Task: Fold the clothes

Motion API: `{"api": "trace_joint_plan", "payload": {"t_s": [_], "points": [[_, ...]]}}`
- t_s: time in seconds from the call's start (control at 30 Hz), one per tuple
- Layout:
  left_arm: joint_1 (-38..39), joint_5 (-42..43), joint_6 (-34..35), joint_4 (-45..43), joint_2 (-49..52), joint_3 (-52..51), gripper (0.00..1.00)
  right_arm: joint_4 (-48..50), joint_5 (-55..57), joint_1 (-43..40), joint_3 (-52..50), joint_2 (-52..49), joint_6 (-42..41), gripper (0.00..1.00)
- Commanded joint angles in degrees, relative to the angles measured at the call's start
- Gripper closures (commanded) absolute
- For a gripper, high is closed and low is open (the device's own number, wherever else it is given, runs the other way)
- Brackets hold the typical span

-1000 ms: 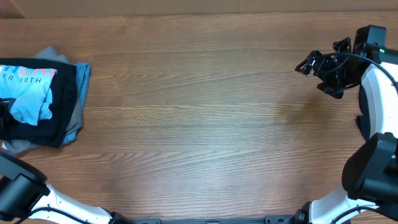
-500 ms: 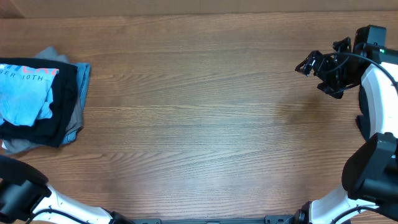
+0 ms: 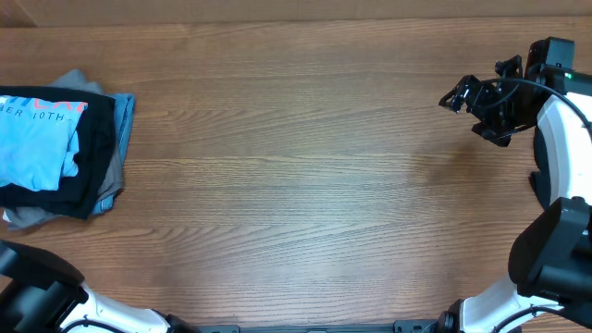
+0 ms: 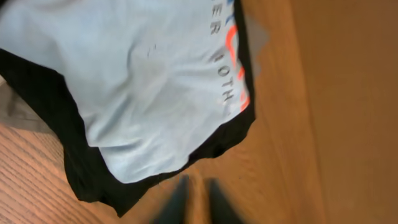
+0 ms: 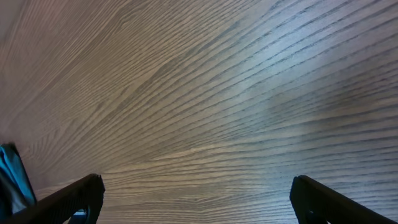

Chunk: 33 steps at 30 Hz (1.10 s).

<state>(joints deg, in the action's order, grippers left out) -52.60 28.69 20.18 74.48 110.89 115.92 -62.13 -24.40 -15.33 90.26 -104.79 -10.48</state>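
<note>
One stack (image 3: 100,171) of four folded T-shirts, light-blue T-shirt (image 3: 37,148) topmost with its lettering running 9-to-3, sits at the worktop's (image 3: 296,185) 9 o'clock edge; left pincer (image 4: 194,202) clenched empty beside it, right pincer (image 5: 199,208) released at 2 o'clock.

Our right arm (image 3: 560,129), at the table's (image 3: 296,166) right edge, is white shells joined by bulky black housings, with black cable (image 3: 518,85) looping over its black right gripper (image 3: 455,98) and a small green light (image 3: 561,67). Our left arm (image 3: 55,301), at the table's near-left corner, is built alike; the left gripper (image 4: 196,208) has dark fingers (image 4: 178,202).
</note>
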Motion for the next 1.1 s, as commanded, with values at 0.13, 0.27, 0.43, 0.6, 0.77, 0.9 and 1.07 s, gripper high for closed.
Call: {"api": "trace_joint_plan", "payload": {"t_s": [0.13, 0.27, 0.43, 0.6, 0.77, 0.9, 1.07], "points": [[0.5, -0.9, -5.0, -6.4, 0.4, -14.6, 0.96, 0.3, 0.4, -0.1, -0.3, -0.1, 0.2, 0.00], [0.1, -1.0, -4.7, -13.4, 0.4, -23.5, 0.96, 0.3, 0.4, -0.1, -0.3, -0.1, 0.2, 0.00], [-0.3, 1.3, -3.0, -24.0, 0.4, -35.9, 0.96, 0.3, 0.4, -0.1, -0.3, -0.1, 0.2, 0.00], [-0.8, 19.4, -6.4, -25.9, 0.2, -34.0, 0.96, 0.3, 0.4, -0.1, -0.3, -0.1, 0.2, 0.00], [-0.7, 28.0, -6.3, -23.0, -1.8, -24.4, 0.96, 0.3, 0.4, -0.1, -0.3, -0.1, 0.2, 0.00], [-1.0, 31.6, -6.3, -20.8, -3.7, -16.9, 0.96, 0.3, 0.4, -0.1, -0.3, -0.1, 0.2, 0.00], [-1.7, 29.7, -8.0, -20.4, -4.7, -15.0, 0.96, 0.3, 0.4, -0.1, -0.3, -0.1, 0.2, 0.00]]}}
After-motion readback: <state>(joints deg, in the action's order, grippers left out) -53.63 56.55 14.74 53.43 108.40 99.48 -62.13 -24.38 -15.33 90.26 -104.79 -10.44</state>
